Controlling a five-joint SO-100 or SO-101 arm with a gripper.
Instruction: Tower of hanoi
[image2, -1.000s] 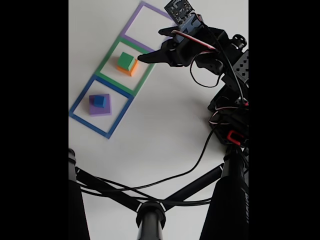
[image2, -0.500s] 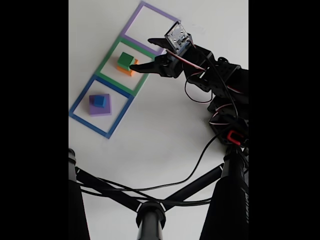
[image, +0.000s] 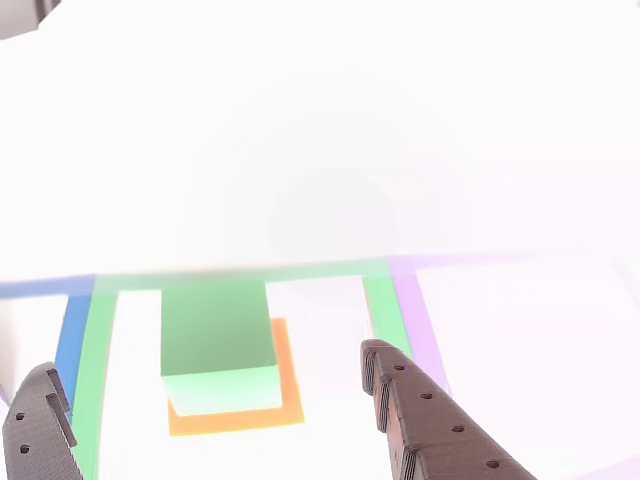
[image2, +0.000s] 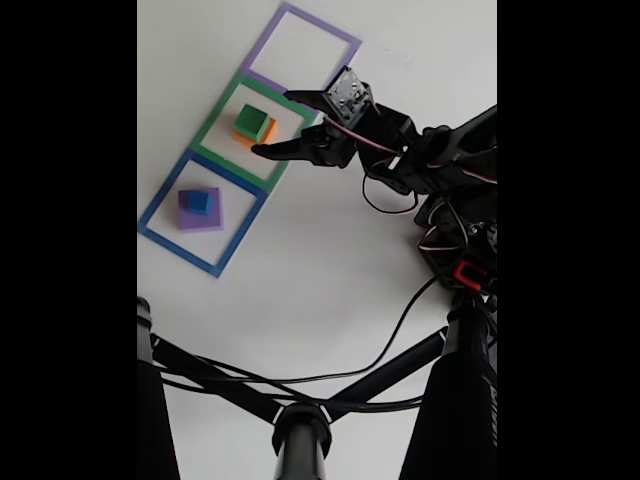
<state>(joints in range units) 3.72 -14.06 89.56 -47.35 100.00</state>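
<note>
White tabletop (image2: 330, 270); end effector (image2: 270, 125) spread wide around green block (image2: 252, 121).

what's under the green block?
The green block sits on the orange-yellow block, inside the green square outline. Only the orange-yellow block's edges show; the rest is covered. The open gripper flanks the stack.

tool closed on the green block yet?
No. In the other view the tool is open, fingers apart on either side of the green block, which sits on the orange block.
</note>
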